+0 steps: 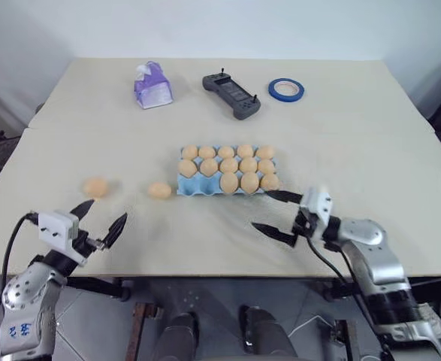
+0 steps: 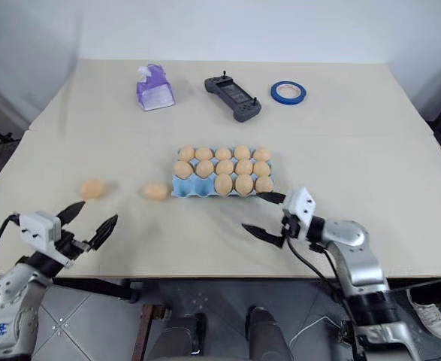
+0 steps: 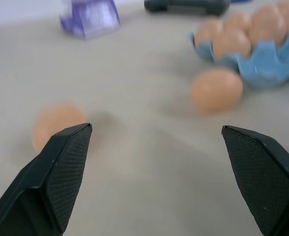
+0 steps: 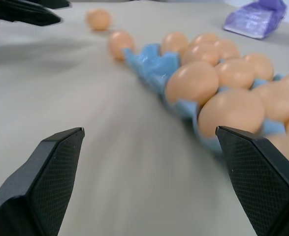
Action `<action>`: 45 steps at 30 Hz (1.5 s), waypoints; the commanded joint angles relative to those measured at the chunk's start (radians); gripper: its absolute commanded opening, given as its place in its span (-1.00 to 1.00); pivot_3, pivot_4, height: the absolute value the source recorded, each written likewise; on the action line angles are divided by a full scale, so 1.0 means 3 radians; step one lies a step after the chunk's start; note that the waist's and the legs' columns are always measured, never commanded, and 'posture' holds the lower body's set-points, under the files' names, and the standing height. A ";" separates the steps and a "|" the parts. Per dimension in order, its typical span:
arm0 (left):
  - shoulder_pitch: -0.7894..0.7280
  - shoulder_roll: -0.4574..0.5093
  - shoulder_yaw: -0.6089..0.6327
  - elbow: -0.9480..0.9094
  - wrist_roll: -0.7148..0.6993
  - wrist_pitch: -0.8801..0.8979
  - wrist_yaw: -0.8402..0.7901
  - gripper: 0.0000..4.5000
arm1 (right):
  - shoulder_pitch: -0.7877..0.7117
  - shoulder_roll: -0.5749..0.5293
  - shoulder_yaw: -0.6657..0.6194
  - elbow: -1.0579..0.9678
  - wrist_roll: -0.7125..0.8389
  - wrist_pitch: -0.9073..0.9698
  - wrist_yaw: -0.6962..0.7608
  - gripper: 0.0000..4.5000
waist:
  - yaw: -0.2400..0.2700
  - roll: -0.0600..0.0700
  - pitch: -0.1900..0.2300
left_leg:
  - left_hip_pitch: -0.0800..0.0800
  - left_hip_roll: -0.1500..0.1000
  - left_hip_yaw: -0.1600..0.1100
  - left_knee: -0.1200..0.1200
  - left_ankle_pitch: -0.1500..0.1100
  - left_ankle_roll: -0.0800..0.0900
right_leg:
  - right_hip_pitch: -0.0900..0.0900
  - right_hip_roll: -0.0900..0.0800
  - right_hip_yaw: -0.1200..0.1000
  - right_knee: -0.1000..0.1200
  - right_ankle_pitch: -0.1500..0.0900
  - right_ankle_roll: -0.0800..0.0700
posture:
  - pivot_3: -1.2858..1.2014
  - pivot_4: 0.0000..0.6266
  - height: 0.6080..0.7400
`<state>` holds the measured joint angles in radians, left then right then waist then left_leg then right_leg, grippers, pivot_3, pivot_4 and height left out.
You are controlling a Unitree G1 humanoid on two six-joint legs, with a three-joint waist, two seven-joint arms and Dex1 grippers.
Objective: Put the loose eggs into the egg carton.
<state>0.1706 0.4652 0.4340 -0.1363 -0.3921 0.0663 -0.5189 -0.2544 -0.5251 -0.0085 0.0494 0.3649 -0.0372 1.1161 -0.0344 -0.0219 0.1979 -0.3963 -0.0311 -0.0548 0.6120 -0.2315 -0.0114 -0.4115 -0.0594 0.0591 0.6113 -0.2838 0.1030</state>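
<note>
Eggs filled most of the light blue egg carton (image 1: 205, 186) at the middle of the beige table (image 1: 340, 135), with the front row's two left cups bare. Two loose eggs lay outside it: the nearer egg (image 1: 159, 190) just beside the carton's left end, the farther egg (image 1: 95, 187) well to the left of that.

Both pairs of black fingers stood spread wide, pinching nothing. The right gripper (image 1: 276, 213) hung just off the carton's front right corner, one fingertip near the last egg of the front row, though contact could not be told. The left gripper (image 1: 100, 219) sat at the table's near left edge, pointing toward the two loose eggs, with bare tabletop between it and them.

Along the far side of the table lay a purple tissue pack (image 1: 153, 86), a dark grey handheld controller (image 1: 231, 95) and a roll of blue tape (image 1: 286, 90), all well apart from the carton.
</note>
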 commanded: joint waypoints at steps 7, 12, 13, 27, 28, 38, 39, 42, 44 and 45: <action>0.0027 -0.0098 -0.0079 -0.0302 -0.0142 0.0103 0.0017 1.00 | 0.0084 -0.0058 -0.0137 -0.0045 0.0225 -0.0194 0.0262 0.99 | 0.0039 -0.0001 0.0000 | 0.0033 0.0040 0.0032 0.0002 -0.0008 -0.0016 | 0.0055 0.0000 -0.0009 -0.0018 -0.0035 -0.0065 | 0.03 -0.52 1.00; -0.0511 -0.0060 -0.0469 -0.0070 -0.0041 0.0280 -0.0056 1.00 | 0.0068 0.0027 -0.0048 -0.0163 0.0229 -0.0154 0.0230 0.99 | 0.0090 -0.0003 -0.0002 | 0.0031 0.0041 0.0049 0.0005 -0.0005 -0.0011 | 0.0061 -0.0009 -0.0011 -0.0024 -0.0032 -0.0061 | 0.03 -0.52 1.00; -0.0609 -0.0043 -0.0530 0.0010 0.0000 0.0295 -0.0077 1.00 | 0.0068 0.0033 -0.0033 -0.0177 0.0233 -0.0143 0.0236 0.99 | 0.0096 -0.0004 -0.0003 | 0.0031 0.0042 0.0049 0.0005 -0.0005 -0.0011 | 0.0060 -0.0008 -0.0011 -0.0024 -0.0031 -0.0059 | 0.03 -0.52 1.00; -0.1948 -0.0182 -0.1075 0.1659 0.0518 -0.0128 -0.0291 1.00 | 0.0154 0.0186 0.0041 -0.0380 0.0221 -0.0039 -0.0031 0.99 | 0.0104 -0.0004 -0.0003 | 0.0021 0.0044 0.0047 0.0000 -0.0005 -0.0008 | 0.0046 -0.0005 -0.0017 -0.0023 -0.0002 -0.0003 | 0.03 -0.52 1.00; -0.1961 -0.0203 -0.1101 0.1695 0.0524 -0.0137 -0.0330 1.00 | 0.0163 0.0195 0.0046 -0.0388 0.0214 -0.0040 -0.0045 0.99 | 0.0107 -0.0004 -0.0003 | 0.0020 0.0045 0.0046 0.0000 -0.0005 -0.0008 | 0.0045 -0.0005 -0.0017 -0.0024 -0.0002 -0.0002 | 0.03 -0.52 1.00; -0.2103 -0.0303 -0.1097 0.2003 0.0547 -0.0293 -0.0368 -0.29 | 0.0171 0.0219 0.0067 -0.0413 0.0220 -0.0029 -0.0137 1.00 | 0.0109 -0.0004 -0.0003 | 0.0023 0.0043 0.0046 0.0002 -0.0011 -0.0019 | 0.0047 -0.0006 -0.0017 -0.0017 -0.0001 -0.0001 | 0.03 -0.52 1.00; -0.2087 -0.0299 -0.1094 0.1992 0.0548 -0.0296 -0.0368 -0.42 | 0.0171 0.0218 0.0067 -0.0405 0.0217 -0.0034 -0.0137 1.00 | 0.0109 -0.0004 -0.0003 | 0.0023 0.0043 0.0046 0.0002 -0.0010 -0.0018 | 0.0047 -0.0006 -0.0017 -0.0017 -0.0001 -0.0001 | 0.03 -0.52 1.00; -0.1941 -0.0293 -0.1047 0.1820 0.0517 -0.0298 -0.0336 -0.70 | 0.0179 0.0212 0.0067 -0.0383 0.0208 -0.0045 -0.0133 1.00 | 0.0108 -0.0004 -0.0003 | 0.0022 0.0043 0.0046 0.0002 -0.0007 -0.0013 | 0.0047 -0.0006 -0.0017 -0.0017 -0.0001 0.0000 | 0.03 -0.52 1.00; -0.1755 -0.0302 -0.0996 0.1571 0.0429 -0.0247 -0.0350 -0.64 | 0.0189 0.0209 0.0068 -0.0362 0.0202 -0.0051 -0.0128 1.00 | 0.0090 -0.0004 -0.0003 | 0.0022 0.0043 0.0047 0.0002 -0.0003 -0.0006 | 0.0047 -0.0006 -0.0016 -0.0018 -0.0001 0.0000 | 0.03 -0.52 1.00; -0.1620 -0.0292 -0.1011 0.1385 0.0395 -0.0240 -0.0412 -0.54 | 0.0193 0.0208 0.0069 -0.0350 0.0198 -0.0058 -0.0125 1.00 | 0.0082 -0.0004 -0.0003 | 0.0023 0.0044 0.0050 0.0001 -0.0004 -0.0007 | 0.0046 -0.0006 -0.0013 -0.0019 -0.0001 -0.0001 | 0.03 -0.52 1.00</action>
<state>-0.3628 0.3728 0.1255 0.3517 -0.2507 -0.0105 -0.6237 -0.2002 -0.4583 0.0197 -0.0362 0.4182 -0.0416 1.0775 -0.0097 -0.0230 0.1969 -0.3894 -0.0175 -0.0400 0.6119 -0.2330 -0.0137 -0.3976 -0.0610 0.0554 0.6055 -0.2840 0.1028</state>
